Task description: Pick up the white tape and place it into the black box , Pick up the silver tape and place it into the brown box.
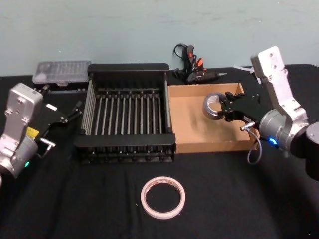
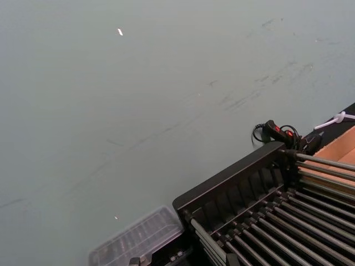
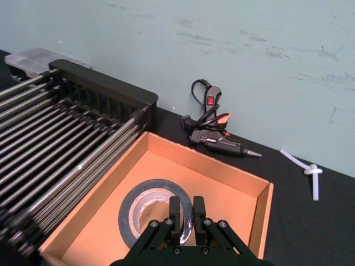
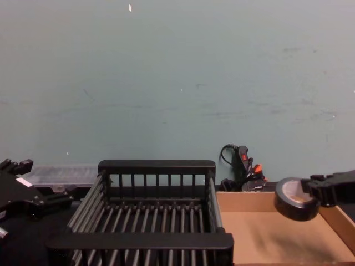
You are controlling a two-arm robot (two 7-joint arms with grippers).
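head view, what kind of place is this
Probably a lab or workshop bench: a black-covered table against a plain wall, a glue gun, a clear parts case.

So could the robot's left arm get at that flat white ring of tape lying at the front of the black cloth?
Probably yes: the flat white tape ring lies alone on the black cloth, nothing over it, and the left gripper hangs empty beside the black slatted crate.
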